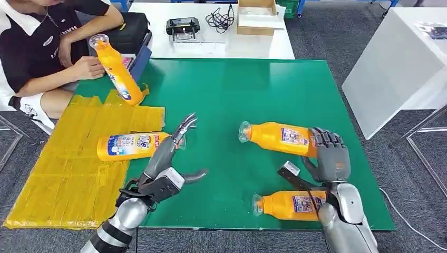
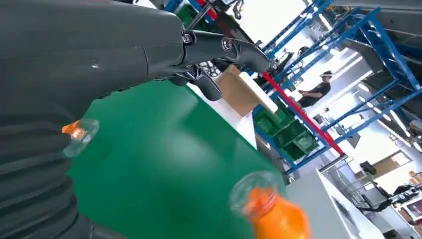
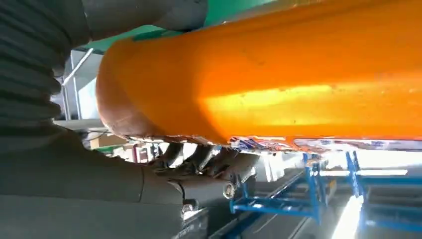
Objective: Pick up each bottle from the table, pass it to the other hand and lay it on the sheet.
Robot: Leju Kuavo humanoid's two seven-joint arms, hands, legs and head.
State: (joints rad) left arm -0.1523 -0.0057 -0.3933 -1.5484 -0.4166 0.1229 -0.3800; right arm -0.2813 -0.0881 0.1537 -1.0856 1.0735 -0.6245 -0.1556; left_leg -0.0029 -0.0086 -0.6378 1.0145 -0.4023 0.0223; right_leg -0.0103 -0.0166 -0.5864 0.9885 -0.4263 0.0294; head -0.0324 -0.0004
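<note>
While the right hand is gripping the base end of one orange bottle near the right edge of the tabletop, the left hand is waiting with its fingers spread apart and holding nothing, over the border between the green surface and the yellow sheet.

Progress, as judged: one labelled bottle is lying on its side on the sheet, its neck toward the left hand, so one delivery appears complete. A further bottle is standing upright at the sheet's far corner, beside the hand of a seated person; whether it counts as delivered cannot be told. Outstanding: the held bottle is awaiting the pass to the left hand, and a last bottle is lying near the tabletop's near right corner, partly behind the right forearm.

Description of held item: bright orange body, clear cap pointing toward the tabletop's middle, blue-and-white printed label. It is held roughly horizontal, clear of the surface. In the right wrist view the orange body is sitting against the palm with dark fingers curled round it.
</note>
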